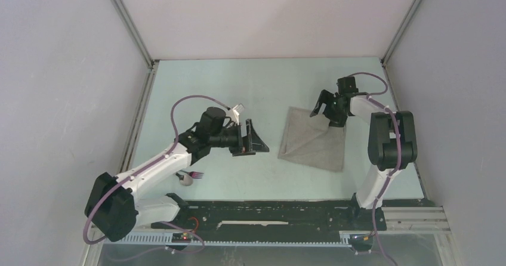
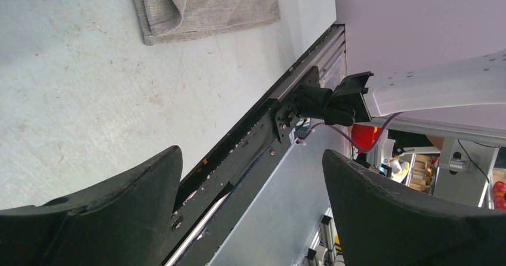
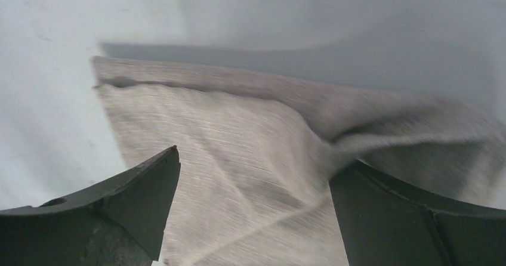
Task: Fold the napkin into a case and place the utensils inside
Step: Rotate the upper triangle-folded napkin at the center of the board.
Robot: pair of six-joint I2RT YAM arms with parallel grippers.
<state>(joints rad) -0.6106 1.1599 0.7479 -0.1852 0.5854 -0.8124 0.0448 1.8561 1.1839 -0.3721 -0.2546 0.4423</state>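
The utensils [image 1: 192, 177] - a small spoon and fork - lie close together near the near-left corner of the tabletop [image 1: 238, 81], beside the left arm and well apart from the cloth. Further in, the left gripper [image 1: 255, 138] hovers over bare tabletop just left of the napkin [image 1: 316, 144], jaws wide and holding nothing. The napkin lies right of centre, flat, with one layer turned over along a slanting crease - not yet a narrow pocket. At its far edge the right gripper [image 1: 320, 106] hangs over the cloth, jaws wide and empty; whether it touches the fabric I cannot tell. The folding looks to be the step in hand. The next move likely calls for pinching a free edge cleanly, one layer only, and drawing it across without dragging the whole napkin.
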